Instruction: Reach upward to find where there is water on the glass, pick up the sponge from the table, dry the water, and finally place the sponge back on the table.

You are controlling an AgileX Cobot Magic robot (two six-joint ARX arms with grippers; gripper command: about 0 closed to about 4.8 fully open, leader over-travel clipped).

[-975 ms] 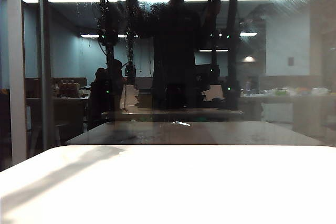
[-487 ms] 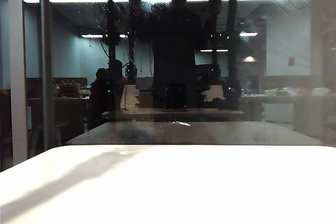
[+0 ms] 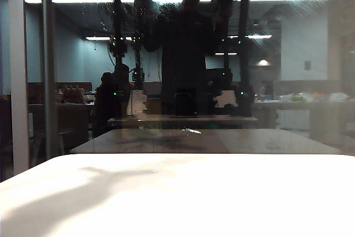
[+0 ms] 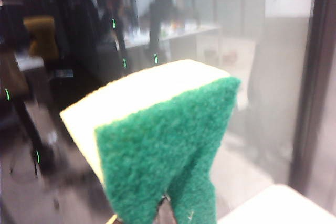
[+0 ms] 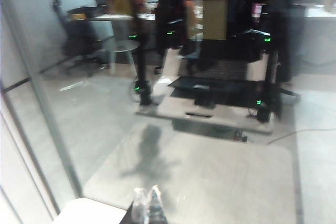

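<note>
The sponge [image 4: 157,150], yellow foam with a green scouring face, fills the left wrist view. My left gripper [image 4: 164,214] is shut on its near end, with the fingers almost hidden behind it, and holds it up in front of the glass [image 4: 273,51]. My right gripper [image 5: 147,201] is shut and empty, and points at the glass [image 5: 210,145] above the table's corner [image 5: 89,212]. In the exterior view, water [image 3: 102,12] shows as thin pale streaks and droplets high on the glass [image 3: 288,81]. Below lies the white table [image 3: 194,198]. Neither gripper shows there directly, only dark arm reflections.
A pale vertical frame bar [image 3: 16,70] stands at the left of the pane. A dark frame post [image 4: 315,77] borders the glass in the left wrist view, with a table corner [image 4: 278,205] below it. A person's silhouette [image 3: 188,43] is mirrored in the pane.
The arm shadow on the left of the table has spread and shifted toward the middle. The reflected left arm has climbed higher on the glass. The glass and table have not moved.
</note>
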